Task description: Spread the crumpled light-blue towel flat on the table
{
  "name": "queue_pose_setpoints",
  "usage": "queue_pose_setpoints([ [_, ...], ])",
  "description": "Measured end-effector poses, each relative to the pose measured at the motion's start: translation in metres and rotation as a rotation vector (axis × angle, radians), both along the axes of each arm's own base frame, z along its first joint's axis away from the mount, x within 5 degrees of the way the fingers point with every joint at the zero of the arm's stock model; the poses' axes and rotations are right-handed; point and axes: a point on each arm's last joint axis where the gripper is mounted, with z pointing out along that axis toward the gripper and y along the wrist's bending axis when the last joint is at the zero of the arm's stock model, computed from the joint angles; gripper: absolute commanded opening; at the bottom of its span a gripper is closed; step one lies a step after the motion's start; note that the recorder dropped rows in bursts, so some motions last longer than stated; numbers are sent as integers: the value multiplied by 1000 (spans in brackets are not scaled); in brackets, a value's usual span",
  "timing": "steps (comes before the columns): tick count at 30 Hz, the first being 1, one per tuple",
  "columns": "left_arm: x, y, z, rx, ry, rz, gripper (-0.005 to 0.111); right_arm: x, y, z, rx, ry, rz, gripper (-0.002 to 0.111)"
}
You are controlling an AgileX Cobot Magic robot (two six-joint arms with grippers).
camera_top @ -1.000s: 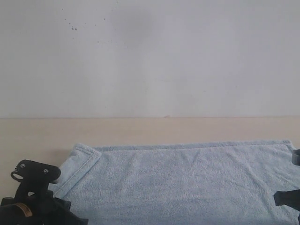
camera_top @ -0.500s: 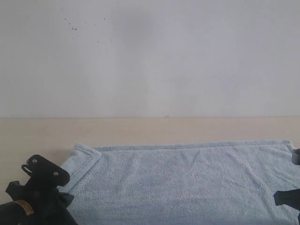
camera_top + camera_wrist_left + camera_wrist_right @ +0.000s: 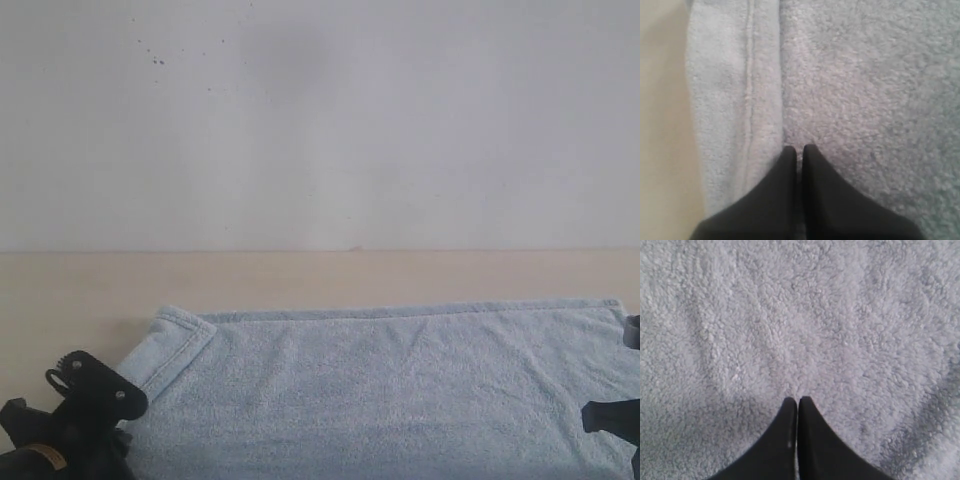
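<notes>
The towel (image 3: pixel 400 390) is plain pale light blue all over, with a fluffy looped nap. In the wrist views it looks greyer, almost lilac. Its folded strip at 9 o'clock in the exterior view is a slightly lighter blue, with a stitched line in the same colour. The table (image 3: pixel 300 275) is pale beige and unmarked. The wall (image 3: pixel 400 120) is greyish white with a few small dark specks at 11 o'clock. The left hand (image 3: pixel 797 150) and right hand (image 3: pixel 798 400) are matt black. A small yellow-brown label (image 3: pixel 47 458) shows at 8 o'clock.
</notes>
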Motion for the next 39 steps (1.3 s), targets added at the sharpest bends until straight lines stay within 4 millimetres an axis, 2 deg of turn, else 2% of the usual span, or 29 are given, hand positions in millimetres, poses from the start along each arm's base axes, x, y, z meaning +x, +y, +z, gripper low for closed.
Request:
queue_pose_setpoints([
  [5,3,10,2,39,-31,74,4,0,0,0,-1,0,3,0],
  [10,8,29,2,25,-38,204,4,0,0,0,0,-1,4,0],
  [16,17,49,11,-96,-185,428,4,0,0,0,0,-1,4,0],
  [22,20,58,14,-246,-238,570,4,0,0,0,0,-1,4,0],
  [24,20,55,14,-290,-210,551,4,0,0,0,0,-1,4,0],
  [26,21,45,15,-350,-161,458,4,0,0,0,-1,-4,4,0],
  [30,23,14,20,-402,-99,100,4,0,0,0,-1,-4,3,0],
  [31,24,11,20,-402,-84,61,4,0,0,0,0,-4,2,0],
  [34,36,4,23,-398,-62,9,4,0,0,0,2,-4,-1,0],
  [39,68,0,32,-371,-67,-1,4,2,0,0,-3,-25,-6,0],
])
